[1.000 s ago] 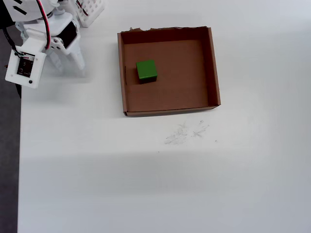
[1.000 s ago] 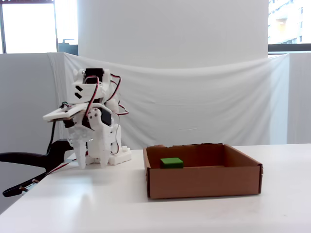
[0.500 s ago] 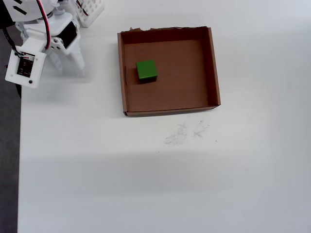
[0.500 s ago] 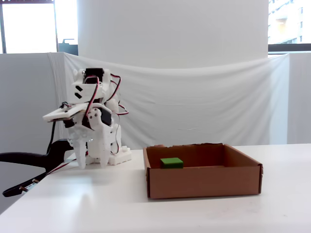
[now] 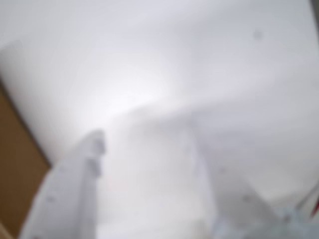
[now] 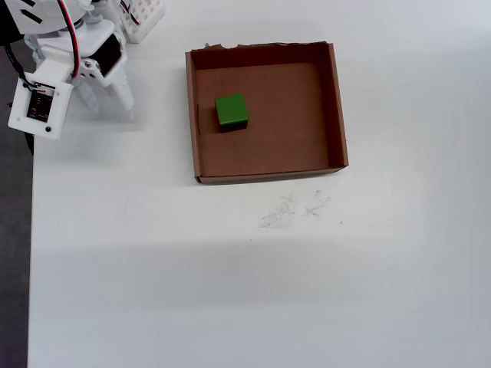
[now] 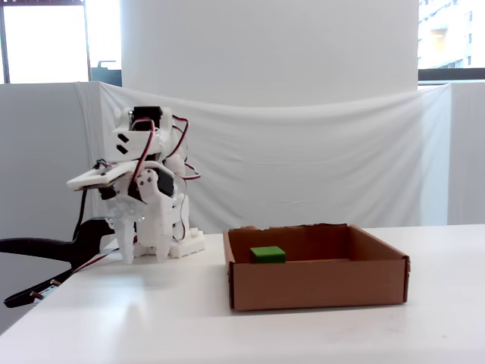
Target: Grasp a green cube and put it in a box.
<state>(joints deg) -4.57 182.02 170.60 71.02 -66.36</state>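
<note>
While your gripper (image 6: 107, 98) rests empty, fingers slightly parted, on the table (image 6: 230, 276), the green cube (image 6: 231, 112) lies well right of it inside the box (image 6: 335, 107)

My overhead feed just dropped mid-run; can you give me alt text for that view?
A small bright-green cube sits inside the shallow brown cardboard box, toward its left wall. The white arm is folded at the top-left corner of the white table, its two-finger gripper empty and clear of the box.
</note>
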